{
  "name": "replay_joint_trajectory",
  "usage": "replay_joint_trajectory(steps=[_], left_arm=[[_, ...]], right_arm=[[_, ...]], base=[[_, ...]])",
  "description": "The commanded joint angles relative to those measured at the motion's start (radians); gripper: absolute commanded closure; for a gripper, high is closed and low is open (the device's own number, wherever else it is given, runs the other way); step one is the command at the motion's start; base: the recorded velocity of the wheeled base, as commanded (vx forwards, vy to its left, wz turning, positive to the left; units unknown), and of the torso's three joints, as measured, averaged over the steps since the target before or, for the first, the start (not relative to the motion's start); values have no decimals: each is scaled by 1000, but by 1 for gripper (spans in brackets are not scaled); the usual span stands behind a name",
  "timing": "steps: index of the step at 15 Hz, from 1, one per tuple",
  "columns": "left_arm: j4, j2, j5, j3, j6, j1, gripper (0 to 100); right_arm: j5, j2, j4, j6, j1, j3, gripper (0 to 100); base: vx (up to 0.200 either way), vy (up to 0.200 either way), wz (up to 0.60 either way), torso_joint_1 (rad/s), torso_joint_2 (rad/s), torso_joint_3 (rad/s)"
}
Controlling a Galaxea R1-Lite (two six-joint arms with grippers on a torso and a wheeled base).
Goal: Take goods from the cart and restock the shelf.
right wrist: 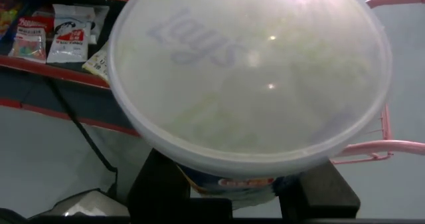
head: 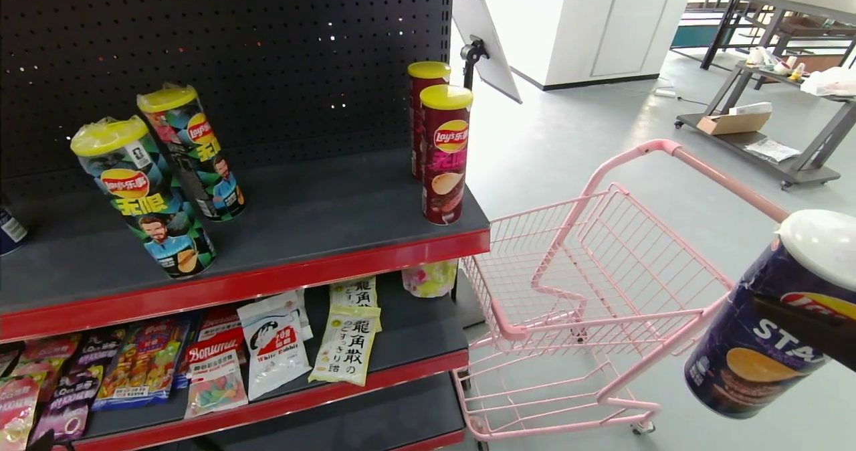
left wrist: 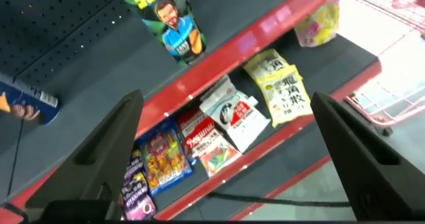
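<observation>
A dark blue chip can with a white lid hangs tilted at the right, above and beside the pink cart, with my right gripper shut on its side. In the right wrist view the can's lid sits just before the camera, and the gripper clamps the can body below it. My left gripper is open with nothing between its fingers, hovering over the shelf's front. The upper shelf holds two green cans at the left and two maroon cans at its right end.
Another blue can stands at the upper shelf's far left. Snack bags fill the lower shelf. The pink cart's basket shows no goods. Bare shelf space lies between the green and maroon cans. Trolleys and tables stand far behind on the grey floor.
</observation>
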Motion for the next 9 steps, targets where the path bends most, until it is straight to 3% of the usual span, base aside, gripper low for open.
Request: replay_joint_trajectory(steps=[1, 6, 9], left_arm=[[1, 2, 0, -6, -1, 0, 0], [1, 2, 0, -15, -1, 0, 0], [1, 2, 0, -12, -1, 0, 0]], right_arm=[[0, 0, 0, -3, 0, 4, 100], [1, 1, -7, -14, 2, 7, 100], [1, 1, -8, -17, -4, 11, 100]], base=[[0, 0, 600, -2, -2, 7], [0, 0, 600, 7, 4, 0], [0, 0, 0, 0, 0, 0]])
